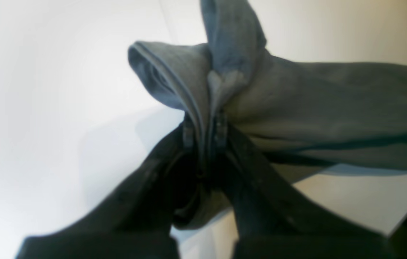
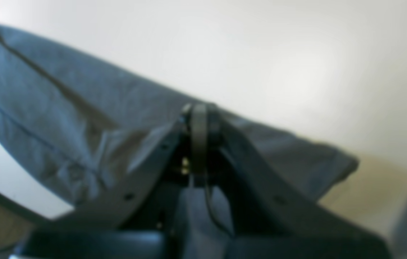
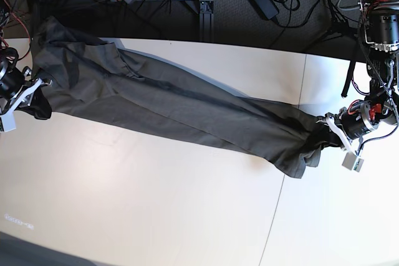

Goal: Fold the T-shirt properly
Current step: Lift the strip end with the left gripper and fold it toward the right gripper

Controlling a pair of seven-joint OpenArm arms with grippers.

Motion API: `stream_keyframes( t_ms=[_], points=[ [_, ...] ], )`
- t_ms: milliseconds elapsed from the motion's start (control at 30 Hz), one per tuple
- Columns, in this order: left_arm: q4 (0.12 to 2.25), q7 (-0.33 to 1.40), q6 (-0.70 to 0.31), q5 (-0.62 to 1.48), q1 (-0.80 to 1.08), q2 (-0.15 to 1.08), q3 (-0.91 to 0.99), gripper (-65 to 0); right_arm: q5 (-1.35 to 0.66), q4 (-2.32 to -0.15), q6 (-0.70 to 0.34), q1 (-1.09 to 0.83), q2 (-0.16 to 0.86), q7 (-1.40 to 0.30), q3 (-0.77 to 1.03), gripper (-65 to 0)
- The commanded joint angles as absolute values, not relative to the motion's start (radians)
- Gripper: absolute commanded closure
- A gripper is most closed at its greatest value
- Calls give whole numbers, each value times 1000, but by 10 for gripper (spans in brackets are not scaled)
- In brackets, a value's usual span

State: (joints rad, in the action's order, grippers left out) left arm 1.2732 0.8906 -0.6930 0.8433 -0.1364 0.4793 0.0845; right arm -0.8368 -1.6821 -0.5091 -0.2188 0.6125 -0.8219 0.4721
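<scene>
The shirt (image 3: 174, 107) stretches long and wrinkled across the table (image 3: 156, 210), left gripper (image 1: 205, 131) and, seemingly, right gripper (image 2: 199, 122) clenching its bunched ends.

T-shirt (image 3: 168, 107): soft matt cotton-like cloth, wrinkled, w/ stitched hem ridges. Table (image 3: 156, 204): smooth white top, faint sheen, thin seam at 5 o'clock. Left gripper (image 1: 205, 131) & right gripper (image 2: 199, 120): matt black plastic-looking fingers.

t-shirt (image 3: 181, 107) spans table (image 3: 143, 216) between pincers; near half bare, cables beyond far edge
</scene>
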Motion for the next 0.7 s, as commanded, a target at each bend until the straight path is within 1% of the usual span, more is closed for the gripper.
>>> stream_keyframes(
  t_ms=[0, 67, 167, 267, 367, 467, 600, 667],
  points=[
    [1262, 850, -698, 841, -176, 500, 92, 0, -846, -1694, -573, -201, 637, -804, 485, 0],
    [1200, 826, -698, 828, -221, 503, 92, 0, -846, -1694, -573, -188, 637, -805, 485, 0],
    [1129, 840, -698, 831, -294, 509, 92, 0, -846, -1694, -573, -183, 636, -805, 485, 0],
    [1158, 914, -698, 905, -331, 514, 91, 0, -846, -1694, -573, -183, 636, -805, 485, 0],
    [1271, 991, -698, 990, -320, 513, 62, 0, -839, -1694, -573, -183, 636, -805, 485, 0],
    [1427, 993, -698, 990, -274, 511, -15, 0, -826, -1694, -573, -183, 635, -805, 485, 0],
    [1629, 992, -698, 929, -222, 461, -155, 0, -827, -1694, -573, -183, 635, -804, 485, 0],
    [1708, 991, -664, 870, -215, 415, -228, 0, -827, -1694, -573, -183, 635, -805, 485, 0]
  ],
)
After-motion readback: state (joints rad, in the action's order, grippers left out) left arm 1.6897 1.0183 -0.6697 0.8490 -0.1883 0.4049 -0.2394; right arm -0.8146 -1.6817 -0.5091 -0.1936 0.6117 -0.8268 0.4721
